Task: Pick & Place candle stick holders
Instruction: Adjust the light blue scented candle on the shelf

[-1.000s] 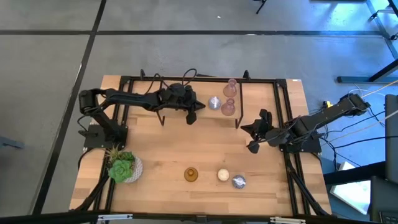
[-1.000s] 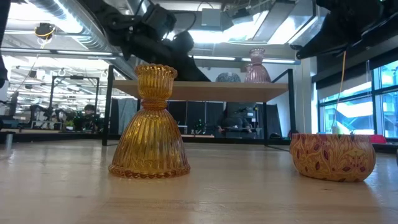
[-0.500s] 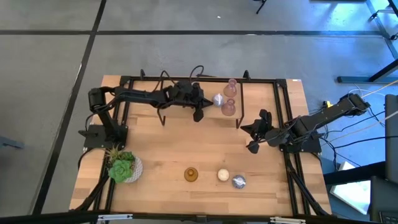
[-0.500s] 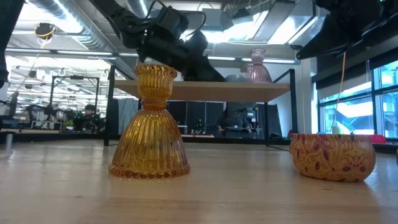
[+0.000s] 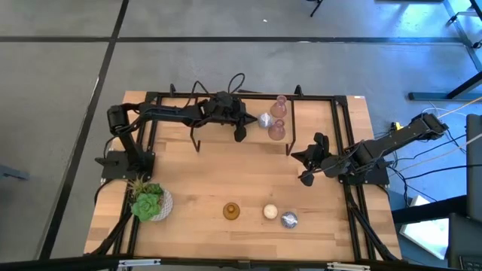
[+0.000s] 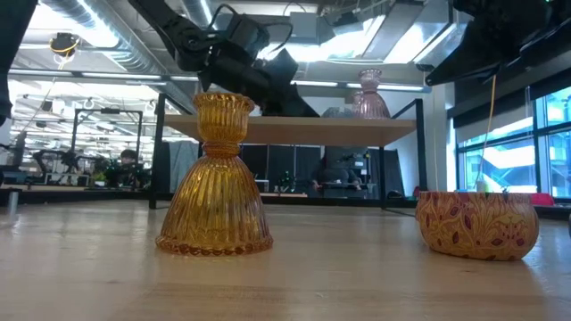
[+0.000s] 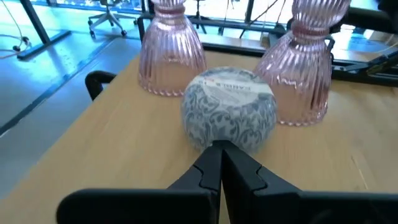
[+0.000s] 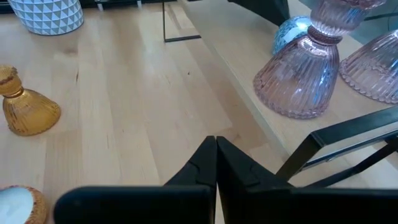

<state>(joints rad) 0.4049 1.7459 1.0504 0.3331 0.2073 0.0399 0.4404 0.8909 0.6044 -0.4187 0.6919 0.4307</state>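
- Left gripper [image 5: 240, 135]: over the raised shelf [image 5: 316, 113] at the table's 12 o'clock edge, fingers pressed together, holding nothing. In its wrist view the closed tips [image 7: 219, 163] sit right against the near side of the silvery patterned holder [image 7: 229, 116]; contact cannot be confirmed.
- Silvery patterned holder [image 5: 264, 120]: on the shelf, at 3 o'clock of the left gripper, just beside the two pink ribbed glass holders [image 5: 277, 129] and [image 5: 281, 105].
- Right gripper [image 5: 306, 178]: above the table [image 5: 196, 181] at its 3 o'clock side, below the shelf edge, fingers fully closed and empty.
- Amber holder [image 5: 232, 211]: upright at the table's 6 o'clock edge.
- Cream-white holder [image 5: 270, 212]: just at 3 o'clock of the amber one, not touching it.
- Second silvery holder [image 5: 289, 220]: next in that row, close beside the cream-white one.
- Green succulent in a white pot [image 5: 150, 203]: at the table's 8 o'clock corner, well apart from the row.
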